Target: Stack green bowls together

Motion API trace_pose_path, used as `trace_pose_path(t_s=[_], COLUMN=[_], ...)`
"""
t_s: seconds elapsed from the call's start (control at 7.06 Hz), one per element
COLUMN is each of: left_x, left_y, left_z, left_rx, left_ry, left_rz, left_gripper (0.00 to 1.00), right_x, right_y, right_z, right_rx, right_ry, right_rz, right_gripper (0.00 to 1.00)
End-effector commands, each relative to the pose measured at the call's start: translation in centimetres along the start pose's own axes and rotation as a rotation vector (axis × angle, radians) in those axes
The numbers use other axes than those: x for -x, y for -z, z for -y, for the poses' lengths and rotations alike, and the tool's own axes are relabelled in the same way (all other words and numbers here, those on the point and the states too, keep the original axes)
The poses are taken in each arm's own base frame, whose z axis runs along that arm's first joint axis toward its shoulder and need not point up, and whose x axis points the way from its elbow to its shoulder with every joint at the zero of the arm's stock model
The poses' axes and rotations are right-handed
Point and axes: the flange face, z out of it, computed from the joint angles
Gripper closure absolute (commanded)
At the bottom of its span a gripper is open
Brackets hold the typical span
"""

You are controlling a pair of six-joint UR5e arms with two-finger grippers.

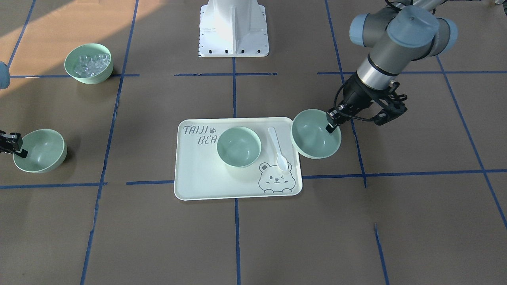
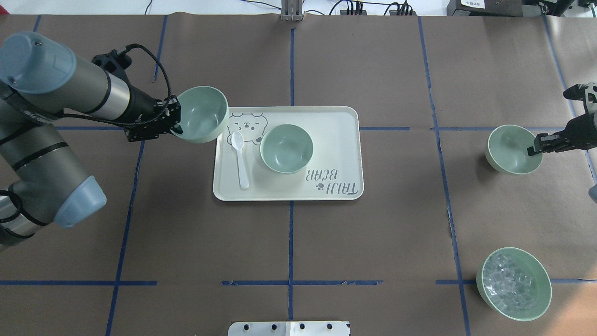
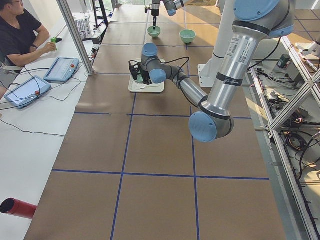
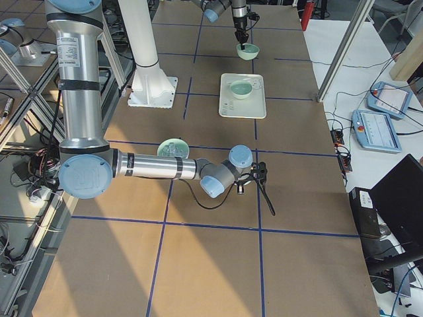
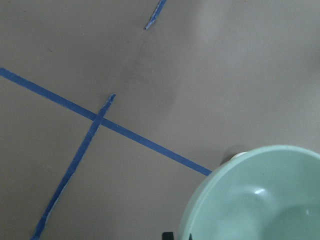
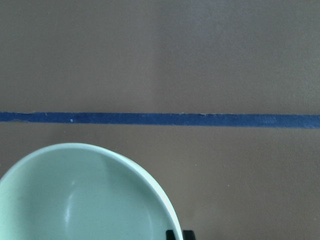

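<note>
Three plain mint-green bowls show. One green bowl (image 2: 286, 148) (image 1: 239, 146) stands in the middle of the pale tray (image 2: 326, 140). My left gripper (image 2: 173, 122) (image 1: 332, 120) is shut on the rim of a second bowl (image 2: 201, 114) (image 1: 315, 133) (image 5: 260, 200) and holds it tilted, lifted over the tray's corner by the bear print. My right gripper (image 2: 536, 144) (image 1: 16, 147) grips the rim of the third bowl (image 2: 510, 149) (image 1: 39, 150) (image 6: 85, 200), far to the tray's side. I cannot tell whether that bowl is off the table.
A white spoon (image 2: 241, 158) lies on the tray between the held bowl and the middle bowl. A green bowl with clear ice-like cubes (image 2: 513, 283) (image 1: 88, 63) stands near the robot's base side on the right. Blue tape lines cross the brown table.
</note>
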Motion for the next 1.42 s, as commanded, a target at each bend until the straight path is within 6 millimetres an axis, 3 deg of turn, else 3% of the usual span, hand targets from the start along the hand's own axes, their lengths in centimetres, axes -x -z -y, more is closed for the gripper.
trace_pose_path(t_s=[0.0,0.14,0.28,0.57,0.99,1.13,1.27], left_x=[-5.5,-7.9,-8.7,-10.7,-11.1,-11.1,-11.0], left_y=[-3.1,-4.8,-6.1,-7.0,-8.9,-8.9,-9.2], left_z=[-5.0,-6.8,-7.7,-8.1,-9.7,-9.8,-10.5], left_rx=[0.035,0.030,0.002,-0.001,0.016,0.017,0.028], left_ry=[0.032,0.044,0.039,0.033,0.016,0.017,-0.005], left_rz=[-0.027,-0.030,-0.029,-0.036,-0.023,-0.023,-0.050], left_gripper=[1.00,1.00,1.00,1.00,1.00,0.91,0.01], right_x=[0.6,1.1,1.8,2.7,3.7,3.7,3.7], right_y=[1.6,2.4,2.8,3.3,4.0,4.0,4.0], right_z=[1.4,2.1,2.6,3.3,3.6,3.6,3.6], right_rx=[-0.003,-0.006,0.000,-0.004,-0.014,-0.014,-0.014], right_ry=[-0.007,-0.013,-0.051,-0.057,-0.076,-0.076,-0.076], right_rz=[0.047,0.068,0.092,0.110,0.120,0.120,0.120], right_gripper=[1.00,1.00,1.00,1.00,1.00,1.00,1.00])
